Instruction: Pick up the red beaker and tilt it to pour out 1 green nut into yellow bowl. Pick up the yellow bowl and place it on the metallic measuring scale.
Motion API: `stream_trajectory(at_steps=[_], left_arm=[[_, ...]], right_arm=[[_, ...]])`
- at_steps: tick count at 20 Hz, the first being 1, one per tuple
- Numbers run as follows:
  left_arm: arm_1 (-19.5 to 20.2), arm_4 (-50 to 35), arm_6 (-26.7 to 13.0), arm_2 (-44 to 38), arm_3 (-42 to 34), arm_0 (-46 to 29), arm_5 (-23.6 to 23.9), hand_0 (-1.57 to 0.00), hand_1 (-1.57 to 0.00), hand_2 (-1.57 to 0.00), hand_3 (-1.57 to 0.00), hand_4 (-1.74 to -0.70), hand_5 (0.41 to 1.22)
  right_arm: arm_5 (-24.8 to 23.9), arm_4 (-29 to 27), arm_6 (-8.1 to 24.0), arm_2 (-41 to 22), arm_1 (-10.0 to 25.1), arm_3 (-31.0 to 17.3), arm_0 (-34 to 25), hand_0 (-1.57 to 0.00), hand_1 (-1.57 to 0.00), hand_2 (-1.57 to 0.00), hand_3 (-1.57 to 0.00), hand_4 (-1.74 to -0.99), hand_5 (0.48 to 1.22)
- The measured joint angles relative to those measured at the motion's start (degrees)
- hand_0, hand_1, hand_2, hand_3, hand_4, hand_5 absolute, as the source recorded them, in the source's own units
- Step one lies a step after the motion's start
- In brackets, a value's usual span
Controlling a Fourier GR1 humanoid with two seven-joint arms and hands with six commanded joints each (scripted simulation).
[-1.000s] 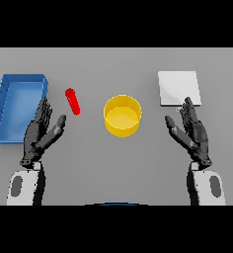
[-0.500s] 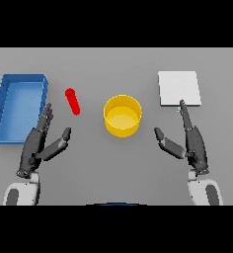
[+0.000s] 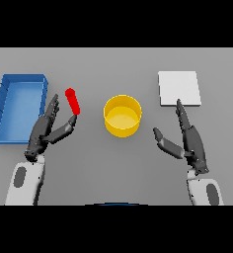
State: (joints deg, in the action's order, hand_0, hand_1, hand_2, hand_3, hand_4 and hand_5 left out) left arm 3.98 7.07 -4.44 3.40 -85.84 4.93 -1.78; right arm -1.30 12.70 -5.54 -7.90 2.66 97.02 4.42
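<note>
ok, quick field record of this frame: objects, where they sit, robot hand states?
red beaker: on table, between blue tray and yellow bowl
yellow bowl: centre of table, upright
metallic scale: far right, nothing on it
blue tray: far left
left robot hand: open, thumb tip near the beaker's lower end, no grasp
right robot hand: open, right of the bowl, holding nothing
</note>
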Motion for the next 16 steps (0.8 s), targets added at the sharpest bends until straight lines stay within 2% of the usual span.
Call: stream_trajectory(at_steps=[3,5,9,11,13,16], left_arm=[[0.5,0.8,1.4,-1.6,8.8,6.2,0.1,0.0,0.0,0.0,0.0,-1.18,0.637],[0.5,0.6,4.4,-1.9,11.4,8.0,-0.5,0.0,0.0,0.0,0.0,-1.18,0.637],[0.5,1.5,6.5,-2.6,16.9,13.1,-0.1,0.0,0.0,0.0,0.0,-1.2,0.654],[0.5,2.5,5.8,-2.7,19.4,15.7,0.8,0.0,0.0,0.0,0.0,-1.2,0.661],[0.2,3.1,6.2,-3.0,22.5,17.4,1.3,0.0,0.0,0.0,0.0,-1.2,0.664],[-0.5,3.8,7.5,-3.4,26.0,19.6,2.7,0.0,0.0,0.0,0.0,-1.21,0.673]], right_arm=[[0.4,-0.8,0.3,0.5,0.4,0.5,0.6,0.0,0.0,0.0,0.0,-1.229,0.626],[0.3,-1.1,0.5,0.8,0.3,-0.2,0.1,0.0,0.0,0.0,0.0,-1.227,0.625],[0.2,-0.3,0.0,0.3,0.2,0.3,0.2,0.0,0.0,0.0,0.0,-1.229,0.628],[0.3,-0.7,0.2,0.5,0.4,0.8,0.4,0.0,0.0,0.0,0.0,-1.226,0.631],[0.3,-0.7,0.9,0.3,-0.1,0.4,0.4,0.0,0.0,0.0,0.0,-1.233,0.634],[0.3,-0.9,0.2,0.3,-0.2,0.7,1.3,0.0,0.0,0.0,0.0,-1.24,0.639]])
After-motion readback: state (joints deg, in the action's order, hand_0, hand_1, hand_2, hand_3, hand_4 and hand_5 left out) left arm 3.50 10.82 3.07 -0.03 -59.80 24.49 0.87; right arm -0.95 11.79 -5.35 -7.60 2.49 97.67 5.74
